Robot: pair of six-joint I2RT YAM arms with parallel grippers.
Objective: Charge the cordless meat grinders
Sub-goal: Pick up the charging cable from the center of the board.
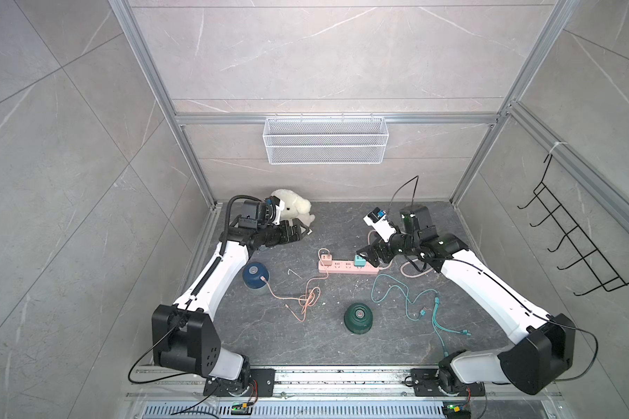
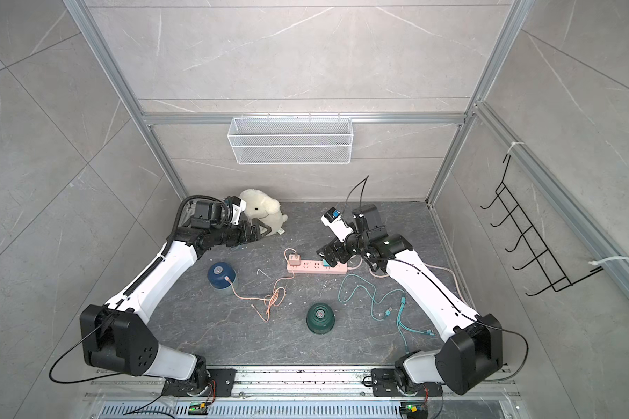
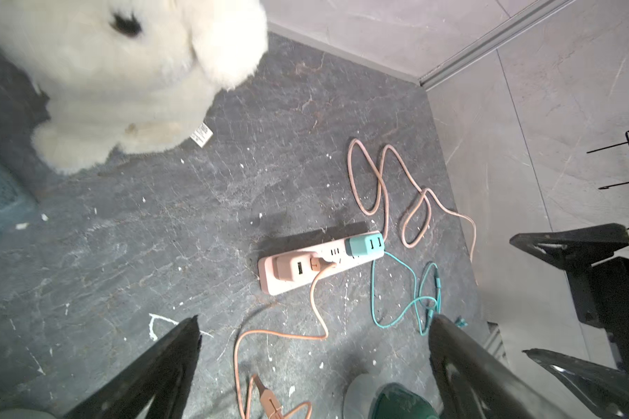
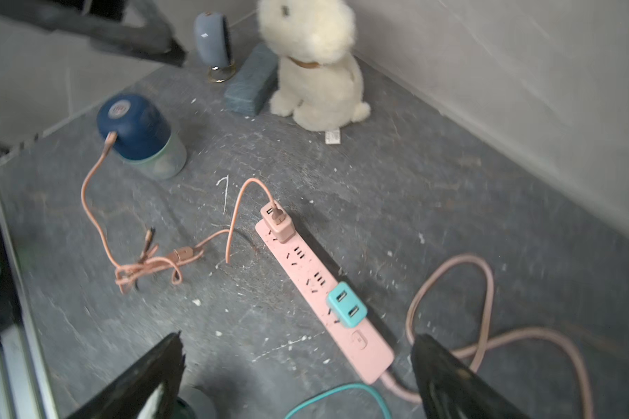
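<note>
Two Grinders, One Cabled

Item 1: navy grinder (image 1: 255,275), upright on the table (image 1: 305,344) beside the left arm. A pink cable (image 1: 291,295) runs from its dome to the pink adapter (image 1: 326,259), seated at one end of the power strip (image 1: 342,267). Judged done.

Item 2: green grinder (image 1: 358,318), upright, nearer the arm bases, well apart from the strip. Nothing is plugged into it.

Item 3: teal adapter (image 4: 346,306), seated near the strip's switch end, both ports empty in the right wrist view. The teal cable (image 1: 396,290) lies loose between the strip and the right arm, touching neither grinder.

Item 4: right gripper (image 1: 364,255), jaws spread wide, empty, hovering high above the table. Left gripper (image 1: 304,232), jaws likewise spread, empty, near the plush toy (image 1: 295,208).

Handling note, offered as judgement: the step in hand is fetching the teal cable.
- Pinch the plug by its hard shell, not the cord, so it cannot swivel.
- Line it up square to the port before pushing.
- Let the left gripper steady the light strip, which would likely slide.
- The green grinder's socket is not visible, so find its side first.
</note>
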